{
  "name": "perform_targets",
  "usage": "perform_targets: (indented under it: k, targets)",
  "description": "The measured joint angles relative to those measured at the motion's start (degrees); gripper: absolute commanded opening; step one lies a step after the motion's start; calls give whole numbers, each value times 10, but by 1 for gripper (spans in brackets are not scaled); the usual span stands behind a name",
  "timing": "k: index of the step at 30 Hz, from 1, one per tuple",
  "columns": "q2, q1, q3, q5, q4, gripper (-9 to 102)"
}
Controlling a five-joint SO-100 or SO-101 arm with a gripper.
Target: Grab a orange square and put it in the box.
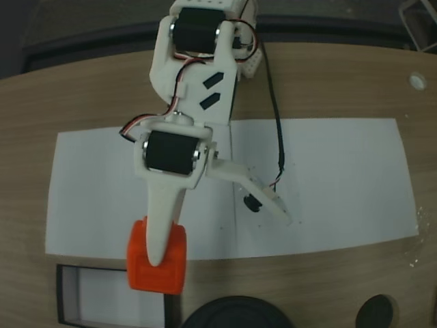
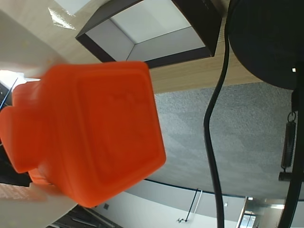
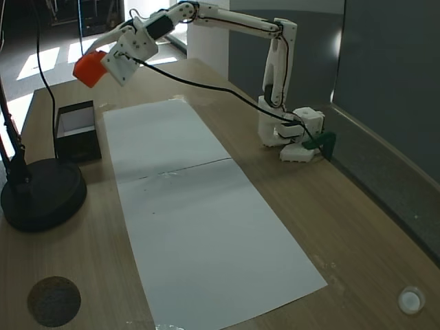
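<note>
Seen left to right in a fixed view: box (image 3: 75, 129) at nine o'clock of the white paper sheet (image 3: 199, 206), black walls, white floor. Above it, toward twelve o'clock, orange square (image 3: 90, 69) held aloft, clear of the table, clamped in the gripper (image 3: 103, 65) (white fingers shut on it). In another fixed view, cube (image 1: 158, 260) hanging over the box's (image 1: 68, 273) right end, one white finger (image 1: 162, 225) across its top. Round black base (image 3: 41, 196) at three o'clock of the box. In the wrist view, cube (image 2: 90, 137) looming large at left, box (image 2: 190, 45) behind, upper centre.
</note>
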Motion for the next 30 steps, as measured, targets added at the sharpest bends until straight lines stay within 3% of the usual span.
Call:
perform_targets:
  k: [5, 20, 27, 30]
  targets:
    - [-98, 0, -1, 0, -69, 9]
    - [-295, 120, -178, 0, -73, 10]
    - [-317, 127, -186, 57, -73, 27]
    - [-317, 127, -186, 63, -73, 27]
